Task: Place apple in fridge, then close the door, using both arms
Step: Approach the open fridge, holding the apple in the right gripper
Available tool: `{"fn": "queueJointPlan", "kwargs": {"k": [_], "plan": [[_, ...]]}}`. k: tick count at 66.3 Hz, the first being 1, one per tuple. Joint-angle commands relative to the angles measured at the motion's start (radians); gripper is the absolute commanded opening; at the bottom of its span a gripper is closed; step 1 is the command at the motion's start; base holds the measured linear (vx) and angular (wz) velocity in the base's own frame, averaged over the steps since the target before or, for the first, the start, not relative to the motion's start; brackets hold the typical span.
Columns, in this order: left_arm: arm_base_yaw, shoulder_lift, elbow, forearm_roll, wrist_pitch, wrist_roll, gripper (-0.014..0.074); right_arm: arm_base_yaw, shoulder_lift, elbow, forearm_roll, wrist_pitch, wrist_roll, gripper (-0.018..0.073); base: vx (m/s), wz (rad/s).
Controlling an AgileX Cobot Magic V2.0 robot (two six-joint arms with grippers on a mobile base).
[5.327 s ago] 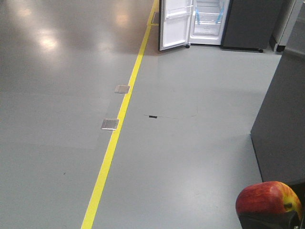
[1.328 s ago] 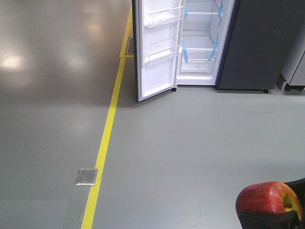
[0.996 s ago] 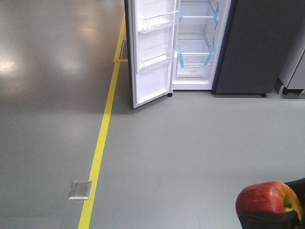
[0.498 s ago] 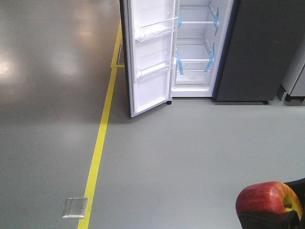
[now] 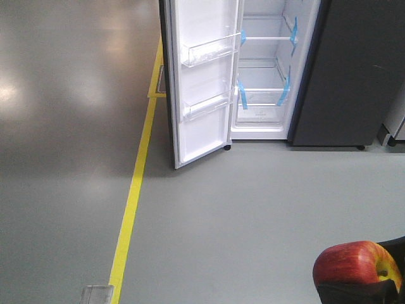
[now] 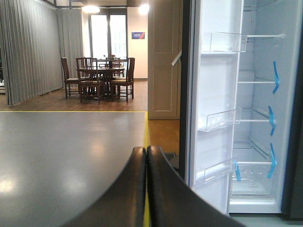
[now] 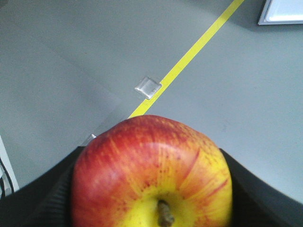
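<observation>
The red and yellow apple (image 5: pixel 353 265) (image 7: pixel 151 165) sits between the black fingers (image 7: pixel 45 201) of my right gripper (image 7: pixel 151 194), which is shut on it, stem toward the camera. The fridge (image 5: pixel 354 69) stands ahead at the far side of the grey floor, its white shelved interior (image 5: pixel 266 82) (image 6: pixel 258 142) marked with blue tape. Its door (image 5: pixel 202 88) (image 6: pixel 213 94) is swung wide open to the left, with its white inner face and clear bins showing. My left gripper (image 6: pixel 146 151) is shut with nothing in it, pointing level ahead, left of the door.
A yellow floor line (image 5: pixel 133 196) runs toward the door's left edge, with a metal floor plate (image 5: pixel 97 293) (image 7: pixel 148 87) beside it. A wooden pillar (image 6: pixel 163 56) stands behind the door. A dining table with chairs (image 6: pixel 102 75) is far off. A light grey unit (image 5: pixel 397 120) is at the right edge.
The fridge has grown larger in the front view as the base rolls closer. The floor plate has slid down to the bottom edge. The apple stays held in the right gripper.
</observation>
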Motion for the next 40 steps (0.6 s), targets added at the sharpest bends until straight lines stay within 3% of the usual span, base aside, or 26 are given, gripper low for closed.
{"fn": "queueJointPlan", "kwargs": {"k": [1, 40], "plan": [[-0.006, -0.014, 0.029, -0.006, -0.074, -0.01, -0.0006, 0.003, -0.001, -0.026, 0.019, -0.057, -0.01, 0.0186, 0.19, 0.0], [-0.006, -0.014, 0.029, -0.006, -0.074, -0.01, -0.0006, 0.003, -0.001, -0.026, 0.019, -0.057, -0.01, 0.0186, 0.18, 0.0]]}}
